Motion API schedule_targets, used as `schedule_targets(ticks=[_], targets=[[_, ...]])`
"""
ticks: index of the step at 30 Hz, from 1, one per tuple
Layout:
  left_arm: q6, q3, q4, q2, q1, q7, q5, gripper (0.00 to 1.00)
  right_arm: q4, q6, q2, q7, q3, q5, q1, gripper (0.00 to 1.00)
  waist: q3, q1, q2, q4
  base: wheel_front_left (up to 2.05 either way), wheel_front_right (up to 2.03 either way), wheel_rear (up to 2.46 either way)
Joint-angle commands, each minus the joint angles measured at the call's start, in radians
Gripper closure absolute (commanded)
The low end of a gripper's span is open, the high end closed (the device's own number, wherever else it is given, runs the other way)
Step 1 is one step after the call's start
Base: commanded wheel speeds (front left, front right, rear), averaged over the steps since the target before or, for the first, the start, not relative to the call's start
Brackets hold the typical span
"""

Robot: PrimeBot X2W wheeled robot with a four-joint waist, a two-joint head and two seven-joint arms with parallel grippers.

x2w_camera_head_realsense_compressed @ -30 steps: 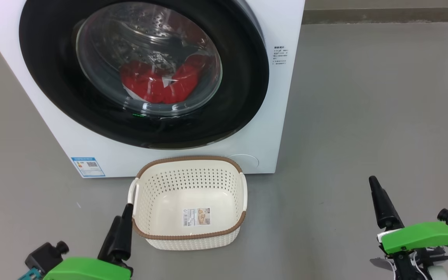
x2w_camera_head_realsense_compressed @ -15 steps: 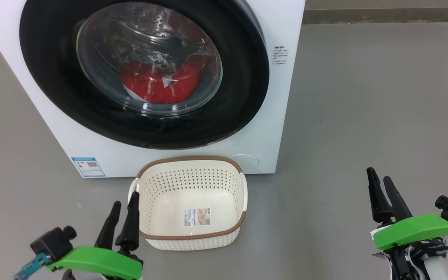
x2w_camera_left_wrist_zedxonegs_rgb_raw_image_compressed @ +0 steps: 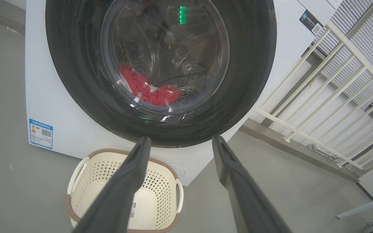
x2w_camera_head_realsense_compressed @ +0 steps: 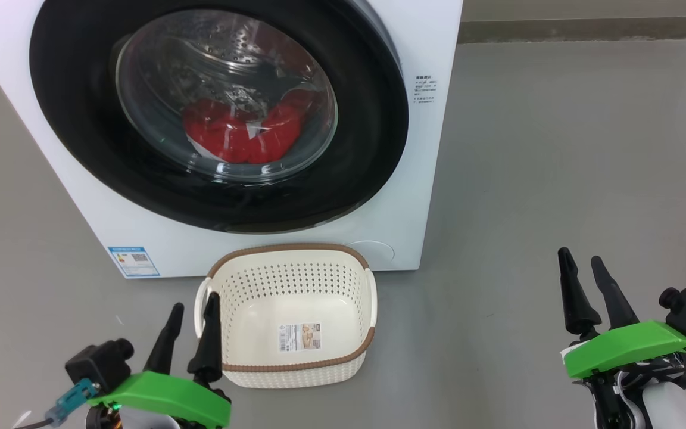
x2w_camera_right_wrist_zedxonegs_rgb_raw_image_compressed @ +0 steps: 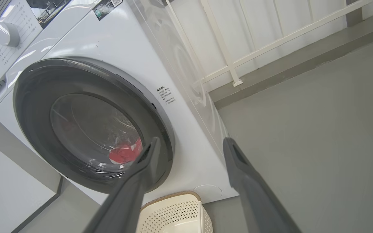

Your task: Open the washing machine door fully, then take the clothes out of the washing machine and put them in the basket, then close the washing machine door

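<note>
The left tool (x2w_camera_head_realsense_compressed: 194, 301) and right tool (x2w_camera_head_realsense_compressed: 580, 255) have risen slightly, spread and empty, flanking the cream perforated plastic basket (x2w_camera_head_realsense_compressed: 286, 247); the glossy black round door (x2w_camera_head_realsense_compressed: 367, 137) still encloses the bright red clothes (x2w_camera_head_realsense_compressed: 242, 134), so opening comes first.

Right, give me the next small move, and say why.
Probably raise the right gripper toward the right edge of the washing machine door. The door is shut, the clothes lie behind its glass, the basket stands empty, and both it and the left gripper are open, low, holding nothing.
</note>
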Motion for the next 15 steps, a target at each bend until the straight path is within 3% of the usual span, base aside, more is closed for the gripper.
schedule_targets(ticks=[1, 15], targets=[[0.008, 0.013, -0.016, 0.018, -0.058, -0.018, 0.038, 0.00, -0.025, -0.001, -0.012, -0.017, 0.022, -0.044, -0.056, 0.00, -0.001, -0.0001, 0.0000, -0.002, 0.00, 0.00, 0.00], [0.030, -0.025, 0.038, 0.020, -0.104, -0.059, 0.216, 0.00, -0.048, -0.001, -0.016, -0.058, 0.026, -0.232, -0.088, 0.00, -0.003, -0.0001, 0.0000, -0.008, 0.00, 0.00, 0.00]])
